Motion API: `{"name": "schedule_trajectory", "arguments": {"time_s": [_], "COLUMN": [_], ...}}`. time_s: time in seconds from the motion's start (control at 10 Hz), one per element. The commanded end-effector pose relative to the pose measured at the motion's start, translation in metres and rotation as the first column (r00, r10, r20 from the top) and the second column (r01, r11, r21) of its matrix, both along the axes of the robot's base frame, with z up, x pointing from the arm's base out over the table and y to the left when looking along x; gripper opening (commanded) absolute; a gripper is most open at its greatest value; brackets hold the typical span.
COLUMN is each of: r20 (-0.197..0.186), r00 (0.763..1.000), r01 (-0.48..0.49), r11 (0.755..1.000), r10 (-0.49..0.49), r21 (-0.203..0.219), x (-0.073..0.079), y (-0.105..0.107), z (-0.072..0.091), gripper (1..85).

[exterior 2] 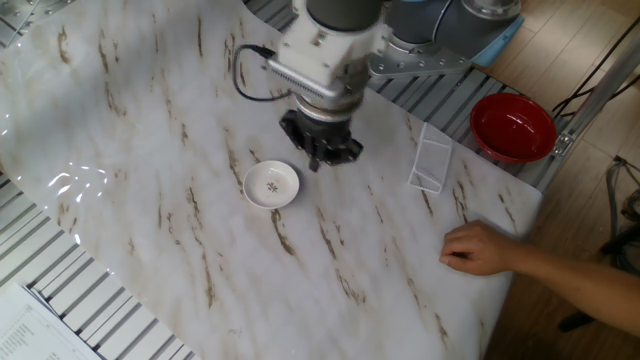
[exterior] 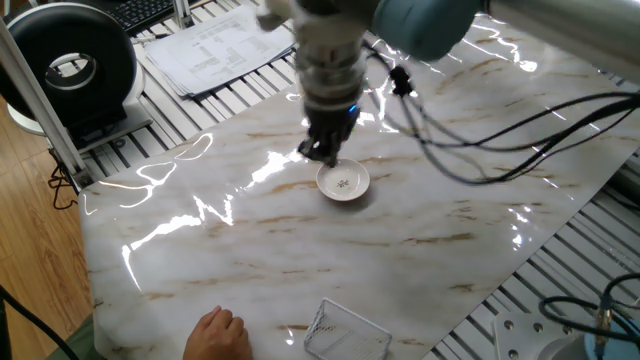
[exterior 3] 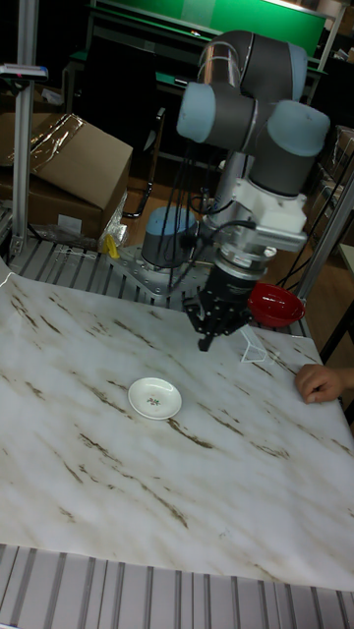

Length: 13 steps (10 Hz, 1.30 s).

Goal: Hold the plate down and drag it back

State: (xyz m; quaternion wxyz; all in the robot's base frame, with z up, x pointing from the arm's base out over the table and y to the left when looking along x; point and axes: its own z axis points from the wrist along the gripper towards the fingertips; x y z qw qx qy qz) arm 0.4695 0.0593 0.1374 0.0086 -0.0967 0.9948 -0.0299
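Note:
The plate is a small round white saucer with a dark motif in its centre, lying flat on the marble table. It also shows in the other fixed view and the tall fixed view. My gripper hangs just beyond the plate's rim, above the table and apart from the plate. Its dark fingers point down and look pressed together, with nothing between them. Seen from the other side, the gripper is up and to the right of the plate, and likewise in the tall view.
A wire-mesh basket stands near a red bowl at the table's edge. A person's hand rests on the table close to the basket. Papers and a black round device lie off the table.

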Motion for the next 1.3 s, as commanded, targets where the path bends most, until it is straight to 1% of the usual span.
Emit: {"name": "schedule_trajectory", "arguments": {"time_s": [0.0,0.1,0.2,0.3,0.4,0.5,0.6,0.7,0.8,1.0,1.1,1.2], "r20": [-0.006,0.007,0.015,0.009,-0.002,-0.029,-0.037,-0.047,-0.045,-0.022,-0.016,-0.016], "r00": [0.999,1.000,0.996,0.990,0.982,0.970,0.964,0.957,0.957,0.965,0.967,0.968], "r01": [-0.031,-0.012,0.090,0.141,0.188,0.241,0.265,0.291,0.290,0.261,0.253,0.249], "r11": [0.999,1.000,0.996,0.990,0.982,0.970,0.963,0.952,0.950,0.960,0.961,0.961], "r10": [0.032,0.012,-0.090,-0.141,-0.188,-0.240,-0.263,-0.288,-0.287,-0.260,-0.253,-0.249], "r21": [0.036,0.006,0.017,0.003,0.013,0.040,0.060,0.098,0.111,0.102,0.110,0.117], "x": [-0.003,-0.002,-0.002,-0.005,-0.010,-0.016,-0.016,-0.016,-0.014,-0.005,-0.002,-0.001], "y": [-0.052,-0.073,-0.078,-0.087,-0.088,-0.081,-0.076,-0.066,-0.063,-0.065,-0.063,-0.061], "z": [0.004,0.002,-0.002,-0.004,-0.008,-0.012,-0.016,-0.017,-0.017,-0.022,-0.025,-0.026], "gripper": [1.3,1.3,1.3,1.3,1.3,1.3,1.3,1.3,1.3,1.3,1.3,1.3]}}
